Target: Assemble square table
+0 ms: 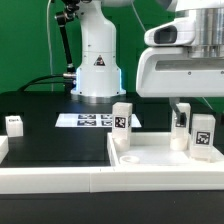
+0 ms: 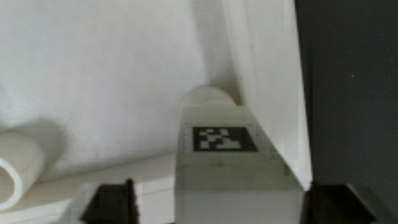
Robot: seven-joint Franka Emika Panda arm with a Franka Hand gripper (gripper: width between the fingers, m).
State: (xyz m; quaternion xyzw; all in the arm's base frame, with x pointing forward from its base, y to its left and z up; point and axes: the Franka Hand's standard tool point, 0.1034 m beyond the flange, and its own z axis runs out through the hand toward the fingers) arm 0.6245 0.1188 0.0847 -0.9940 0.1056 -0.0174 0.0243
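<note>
White tabletop [image 1: 60, 165] lies at the bench [image 1: 45, 105] front, 2 legs [image 1: 122, 118] upright on it, while the gripper [image 2: 217, 200], jaws part-open, straddles another leg [image 2: 222, 140] without clamping it; some fitting seems left to do.

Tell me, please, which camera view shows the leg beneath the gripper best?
The wrist view: the leg fills the frame between the fingertips of the open gripper, its tag clear. The exterior view shows it small, at that view's right, standing on the table top.
</note>
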